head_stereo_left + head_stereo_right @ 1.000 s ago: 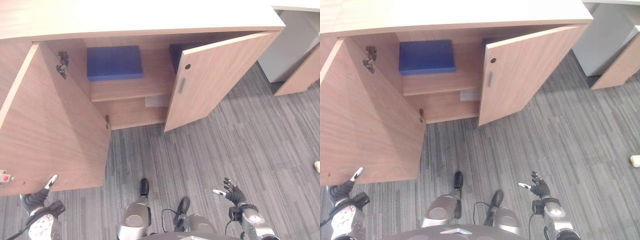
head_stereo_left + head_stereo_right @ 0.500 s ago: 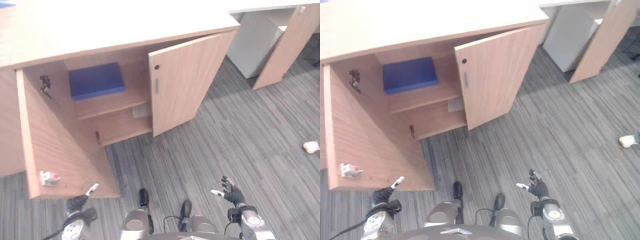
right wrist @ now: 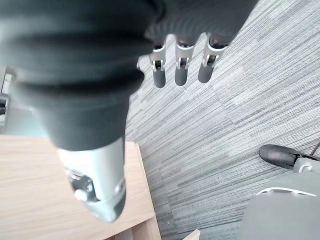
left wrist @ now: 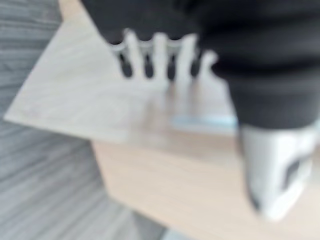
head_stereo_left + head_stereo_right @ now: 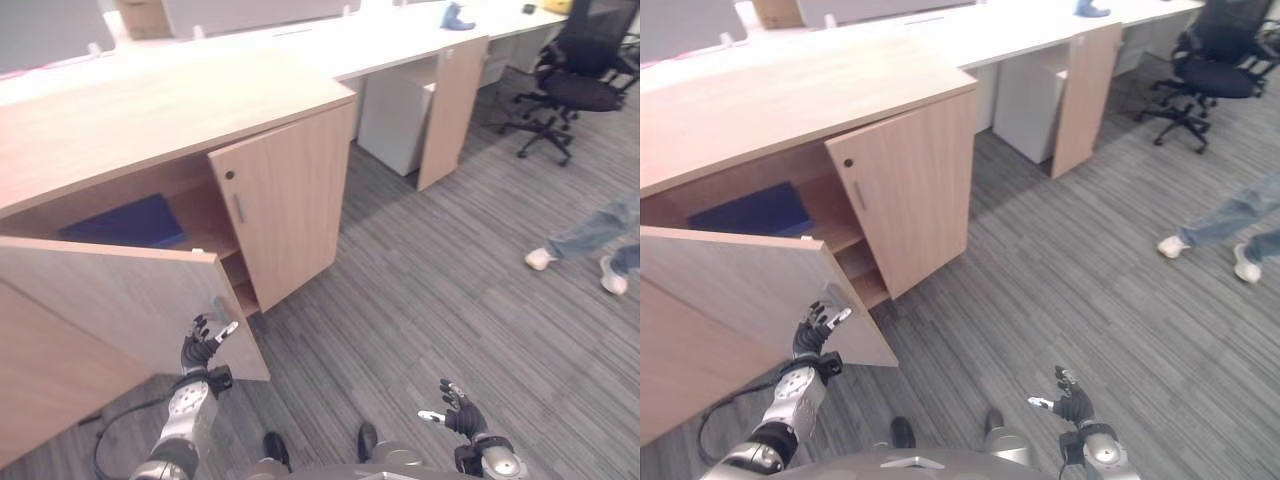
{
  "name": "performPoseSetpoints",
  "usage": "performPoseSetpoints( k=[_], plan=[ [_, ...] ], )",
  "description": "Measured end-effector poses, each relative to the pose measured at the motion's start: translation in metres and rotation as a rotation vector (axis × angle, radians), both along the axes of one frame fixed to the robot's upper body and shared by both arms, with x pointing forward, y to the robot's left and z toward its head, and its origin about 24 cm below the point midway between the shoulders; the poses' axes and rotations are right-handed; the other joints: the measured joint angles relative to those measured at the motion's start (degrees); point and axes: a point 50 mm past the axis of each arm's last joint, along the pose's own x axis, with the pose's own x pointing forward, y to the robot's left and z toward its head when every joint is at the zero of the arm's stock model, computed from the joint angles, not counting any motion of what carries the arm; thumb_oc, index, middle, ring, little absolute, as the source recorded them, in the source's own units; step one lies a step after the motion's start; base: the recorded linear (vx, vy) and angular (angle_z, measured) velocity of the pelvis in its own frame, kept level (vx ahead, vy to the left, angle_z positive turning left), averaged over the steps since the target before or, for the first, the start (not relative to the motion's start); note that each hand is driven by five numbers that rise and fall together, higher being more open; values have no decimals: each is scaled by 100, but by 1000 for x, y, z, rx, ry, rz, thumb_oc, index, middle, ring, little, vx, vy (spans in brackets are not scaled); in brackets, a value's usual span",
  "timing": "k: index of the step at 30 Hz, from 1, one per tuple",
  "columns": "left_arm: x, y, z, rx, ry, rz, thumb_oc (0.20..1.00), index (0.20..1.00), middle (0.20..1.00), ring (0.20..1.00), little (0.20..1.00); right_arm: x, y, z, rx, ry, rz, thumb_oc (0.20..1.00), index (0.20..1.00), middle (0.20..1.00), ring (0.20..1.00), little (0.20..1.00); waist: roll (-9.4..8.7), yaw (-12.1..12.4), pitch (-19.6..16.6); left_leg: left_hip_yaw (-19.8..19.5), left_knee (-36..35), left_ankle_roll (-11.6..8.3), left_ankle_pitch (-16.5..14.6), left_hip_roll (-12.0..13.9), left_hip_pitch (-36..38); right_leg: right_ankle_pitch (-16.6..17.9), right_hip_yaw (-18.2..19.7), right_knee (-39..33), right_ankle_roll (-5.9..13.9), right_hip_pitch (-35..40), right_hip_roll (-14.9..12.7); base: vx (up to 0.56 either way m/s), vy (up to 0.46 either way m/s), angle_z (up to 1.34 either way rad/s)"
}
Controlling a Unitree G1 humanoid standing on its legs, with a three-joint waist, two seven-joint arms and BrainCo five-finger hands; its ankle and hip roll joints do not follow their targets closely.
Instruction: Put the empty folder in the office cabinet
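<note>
Carpet (image 5: pixel 450 300), grey and striped, takes up most of the lower and right part of the eye views. Across the upper left runs a long wood desktop (image 5: pixel 150 110) with the office cabinet (image 5: pixel 200 215) built in under it. The cabinet has two doors: the right door (image 5: pixel 285 215) stands partly open near the middle of the frame, with a small slim handle on its face, and the left door (image 5: pixel 120 300) swings out toward the camera, covering the left-centre of the frame. Between them, in the shadowed inside at the left, a blue folder (image 5: pixel 125 222) lies flat on the upper shelf. So the folder is in the cabinet, in neither hand.

Further back, upper middle, a white pedestal unit (image 5: pixel 395 125) sits beneath the next desk beside a wood side panel (image 5: pixel 450 110). A black office chair (image 5: pixel 570 85) is in the upper right corner. At the right edge a person's legs (image 5: pixel 600 235) in jeans and pale shoes stand on the carpet.

The left hand (image 5: pixel 202 347) is at the lower left, fingers straight and spread, right up by the handle of the left door; its wrist view has the fingertips against the door's face. The right hand (image 5: pixel 455 408) hangs low at the bottom right above the carpet, fingers loose and relaxed, holding nothing.
</note>
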Motion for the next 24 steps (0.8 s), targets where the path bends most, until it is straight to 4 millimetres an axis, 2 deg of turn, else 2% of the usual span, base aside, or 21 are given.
performPoseSetpoints(
  k=[2,3,6,8,9,11,15,17,20,22,23,24],
  plan=[
    [14,14,9,54,2,49,1000,1000,1000,1000,1000,3,0,1,-23,-4,46,1000,1000,1000,1000,1000,-17,-82,-20,64,-1,4,-6,13,18,19,72,0,28,-4,6,-3,124,-16],
    [14,14,9,54,2,49,1000,1000,1000,1000,1000,3,0,1,-23,-4,46,1000,1000,1000,1000,1000,-17,-82,-20,64,-1,4,-6,13,18,19,72,0,28,-4,6,-75,107,-15],
    [39,55,38,155,-4,116,1000,1000,1000,1000,1000,6,-8,4,-57,-10,71,1000,1000,1000,1000,1000,-5,-163,-27,182,-1,-4,9,10,-218,103,145,3,94,-324,-9,-176,157,-17],
    [49,89,60,199,1,200,1000,1000,1000,1000,1000,18,-11,9,-81,-38,106,1000,1000,1000,1000,1000,27,-254,22,208,-1,11,53,-10,-495,207,142,32,155,-587,-40,-129,130,-10],
    [50,98,66,195,-5,227,1000,1000,1000,1000,1000,21,-12,10,-88,-47,105,1000,1000,1000,1000,1000,41,-267,51,229,-1,57,92,-34,-555,358,142,41,176,-655,-65,-49,87,-5],
    [52,104,73,182,-17,237,1000,1000,1000,1000,1000,24,-13,11,-93,-56,104,1000,1000,1000,1000,1000,73,-257,172,229,-2,69,86,-53,-557,422,136,39,196,-656,-96,-16,48,1],
    [41,95,52,135,58,221,1000,1000,1000,1000,1000,28,-11,13,-91,-70,106,1000,1000,1000,1000,1000,142,-215,420,171,-1,69,85,-46,-558,340,100,17,129,-632,-86,-10,-7,6],
    [41,95,52,135,58,221,1000,1000,1000,1000,1000,28,-11,13,-91,-70,106,1000,1000,1000,1000,1000,142,-215,420,171,-1,69,85,-46,-558,340,100,17,129,-632,-86,-19,-22,2],
    [15,70,14,60,164,176,1000,1000,1000,1000,1000,33,-7,14,-87,-86,92,1000,1000,1000,1000,1000,141,-88,435,74,-2,73,80,14,-556,363,59,55,160,-583,-46,-71,-176,9],
    [2,42,-5,-6,192,122,1000,1000,1000,1000,1000,28,-5,12,-79,-75,76,1000,1000,1000,1000,1000,191,-77,490,-187,-1,74,78,-1,-503,392,59,161,197,-484,-23,-53,-225,49],
    [-23,15,-31,-75,282,87,1000,1000,1000,1000,1000,22,-1,8,-68,-50,73,1000,1000,1000,1000,1000,201,7,502,-318,0,65,85,27,-443,408,30,215,155,-388,19,-55,-252,53],
    [-44,3,-46,-98,353,75,1000,1000,1000,1000,1000,21,1,7,-60,-43,70,1000,1000,1000,1000,1000,193,87,505,-321,1,50,80,69,-424,369,22,278,101,-396,56,6,-268,36]
  ],
)
